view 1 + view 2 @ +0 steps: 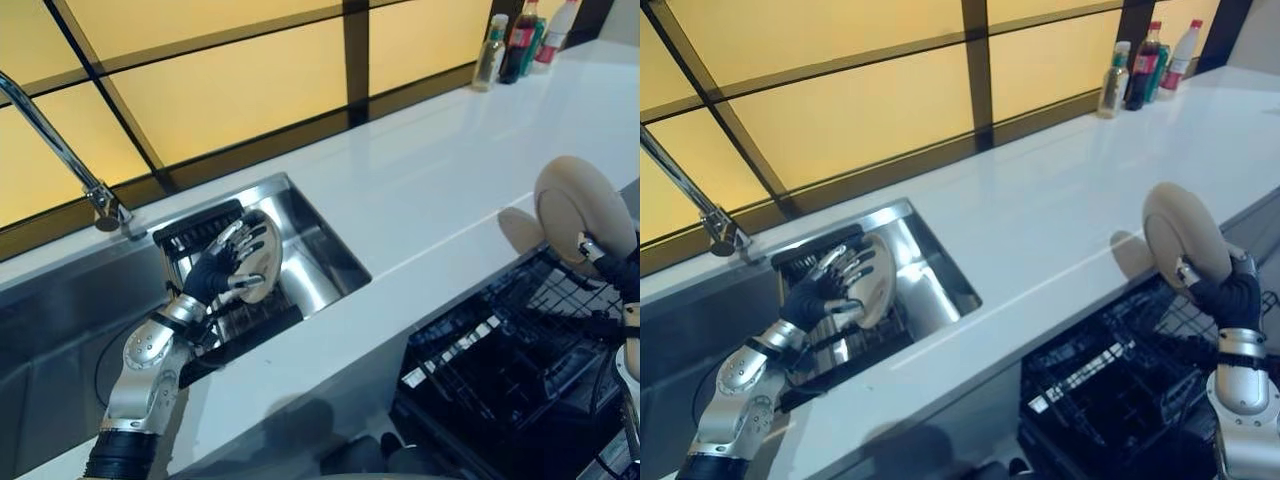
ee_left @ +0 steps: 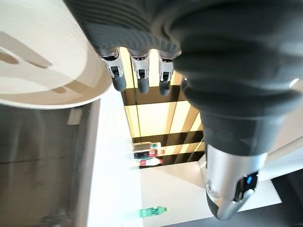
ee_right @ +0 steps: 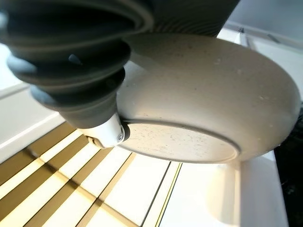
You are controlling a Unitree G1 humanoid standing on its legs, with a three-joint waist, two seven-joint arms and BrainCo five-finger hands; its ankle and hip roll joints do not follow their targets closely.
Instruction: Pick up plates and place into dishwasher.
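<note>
A beige plate (image 1: 262,262) stands on edge in a dark rack (image 1: 205,228) inside the steel sink (image 1: 318,262). My left hand (image 1: 222,266) is above the sink with its fingers spread straight across the plate's face. In the left wrist view the fingertips (image 2: 141,80) lie beside the plate's rim (image 2: 47,61) without curling round it. My right hand (image 1: 1232,296) is shut on a second beige plate (image 1: 1181,234), held upright above the black dishwasher rack (image 1: 1095,385). The right wrist view shows that plate's underside (image 3: 203,99) close against the hand (image 3: 107,135).
A white counter (image 1: 440,190) runs between the sink and the pulled-out dishwasher rack. A tall tap (image 1: 62,152) rises at the sink's back left. Several bottles (image 1: 518,42) stand at the counter's far right end, against the yellow panelled wall.
</note>
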